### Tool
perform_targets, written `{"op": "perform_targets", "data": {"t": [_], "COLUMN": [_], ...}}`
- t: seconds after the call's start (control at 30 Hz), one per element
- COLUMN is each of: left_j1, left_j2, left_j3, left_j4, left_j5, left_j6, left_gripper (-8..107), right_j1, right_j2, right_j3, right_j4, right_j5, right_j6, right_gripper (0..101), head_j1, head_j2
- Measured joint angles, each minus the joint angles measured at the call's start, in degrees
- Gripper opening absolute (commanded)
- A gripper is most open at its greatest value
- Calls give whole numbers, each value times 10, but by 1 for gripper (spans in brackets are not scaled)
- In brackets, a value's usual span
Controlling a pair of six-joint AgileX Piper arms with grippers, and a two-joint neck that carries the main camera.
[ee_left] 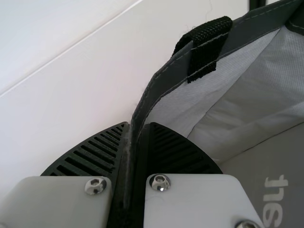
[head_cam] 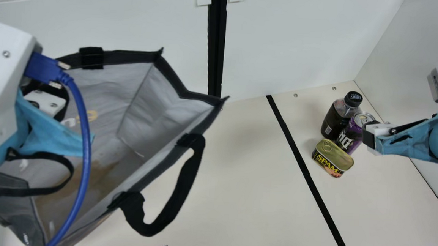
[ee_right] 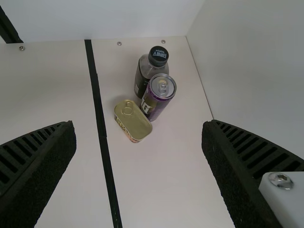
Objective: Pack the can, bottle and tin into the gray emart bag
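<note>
Purple can [head_cam: 350,136], dark bottle [head_cam: 333,120] & gold-lidded tin [head_cam: 332,158] stand bunched nr the far R corner of the worktop [head_cam: 238,177], R gripper [ee_right: 137,124] empty w/ fingers spread wide. L gripper [ee_left: 138,124] pinches the gray emart bag [head_cam: 136,102] by its rim [ee_left: 164,78]. Tight spacing means a finger going round one item could poss. knock its neighbour over, & if the L pinch slips, the bag mouth may sag shut.

Gray bag [head_cam: 167,104] — cut off, main view's bottom.
</note>
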Motion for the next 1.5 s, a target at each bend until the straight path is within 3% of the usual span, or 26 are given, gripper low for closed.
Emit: {"op": "perform_targets", "data": {"t": [0.37, 0.77, 1.1, 1.5], "left_j1": [-29, -80, -125, -151], "left_j2": [-36, -58, -55, -38], "left_j3": [103, 230, 303, 321], "left_j4": [142, 248, 265, 235], "left_j5": [-14, -11, 0, -11], "left_j6": [-88, -202, -280, -331], "left_gripper": [10, 10, 10, 10], "right_j1": [0, 0, 0, 0], "right_j2": [0, 0, 0, 0], "right_j3": [0, 0, 0, 0], "right_j4": [0, 0, 0, 0], "right_j5": [0, 0, 0, 0], "right_j6": [0, 0, 0, 0], "right_gripper": [91, 91, 91, 91], "head_j1": [0, 0, 0, 0], "head_j2": [1, 1, 0, 0]}}
